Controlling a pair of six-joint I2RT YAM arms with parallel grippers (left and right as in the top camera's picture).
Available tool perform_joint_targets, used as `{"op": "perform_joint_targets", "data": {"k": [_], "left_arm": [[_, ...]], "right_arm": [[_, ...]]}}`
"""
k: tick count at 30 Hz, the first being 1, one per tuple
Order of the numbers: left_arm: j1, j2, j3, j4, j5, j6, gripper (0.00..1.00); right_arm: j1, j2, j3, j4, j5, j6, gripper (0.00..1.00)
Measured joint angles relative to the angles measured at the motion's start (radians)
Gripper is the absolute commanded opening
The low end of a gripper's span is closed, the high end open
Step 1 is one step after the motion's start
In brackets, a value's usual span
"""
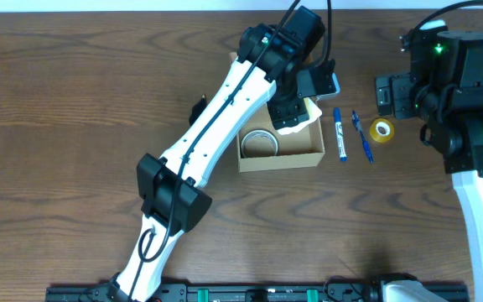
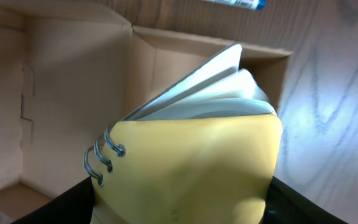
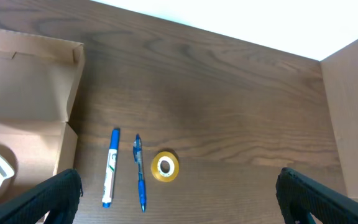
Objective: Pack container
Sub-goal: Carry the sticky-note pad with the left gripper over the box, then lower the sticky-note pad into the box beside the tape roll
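My left gripper (image 1: 293, 111) is clenched on a small ring-bound notepad (image 2: 191, 168). Its yellow cover faces the wrist camera and the pages fan apart at the end away from the fingers. The open cardboard box (image 1: 280, 149) sits right under the gripper. In the wrist view its inner walls frame the pad on the far side and to the left.

A pale roll (image 1: 258, 143) already lies in the box, off to one side of the gripper at the box's other end, so the free floor is the part beneath my fingers.

I judge the step in hand to be setting the pad down inside. The pad hangs tilted, and its loose pages reach close to the far wall, near the corner. I want to draw it slightly back from that wall and level it. Then I would lower it straight down, so the fanned sheets don't catch on the cardboard edge and fold. The wire rings (image 2: 101, 158) should go down on the open side, clear of the roll. I let go only once the pad rests on the floor of the box. A drop from height could bounce it onto the roll or tip the light box.

My right gripper (image 3: 179, 190) hangs spread wide and empty. On the tabletop (image 3: 247, 106) ahead of it lie a blue marker (image 3: 109, 168), a blue pen (image 3: 139, 175) and a yellow tape roll (image 3: 165, 167). All three are well clear of the left gripper's descent.
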Motion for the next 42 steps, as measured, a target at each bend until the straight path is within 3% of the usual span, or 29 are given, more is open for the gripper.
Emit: {"op": "perform_joint_targets", "data": {"k": [15, 28, 29, 30, 31, 42], "left_arm": [[0.014, 0.013, -0.117, 0.047, 0.053, 0.139, 0.73], [0.014, 0.065, -0.123, 0.090, 0.060, 0.167, 0.74], [0.014, 0.065, -0.124, 0.093, 0.061, 0.167, 0.75], [0.014, 0.065, -0.124, 0.094, 0.063, 0.167, 0.82], [0.014, 0.065, -0.124, 0.096, 0.071, 0.167, 0.98], [0.007, 0.065, -0.124, 0.134, 0.116, 0.154, 0.95]], "right_arm": [[0.000, 0.000, 0.000, 0.000, 0.000, 0.000, 0.99], [0.000, 0.000, 0.000, 0.000, 0.000, 0.000, 0.99], [0.000, 0.000, 0.000, 0.000, 0.000, 0.000, 0.99], [0.000, 0.000, 0.000, 0.000, 0.000, 0.000, 0.99], [0.000, 0.000, 0.000, 0.000, 0.000, 0.000, 0.99], [0.000, 0.000, 0.000, -0.014, 0.000, 0.000, 0.99]]}}
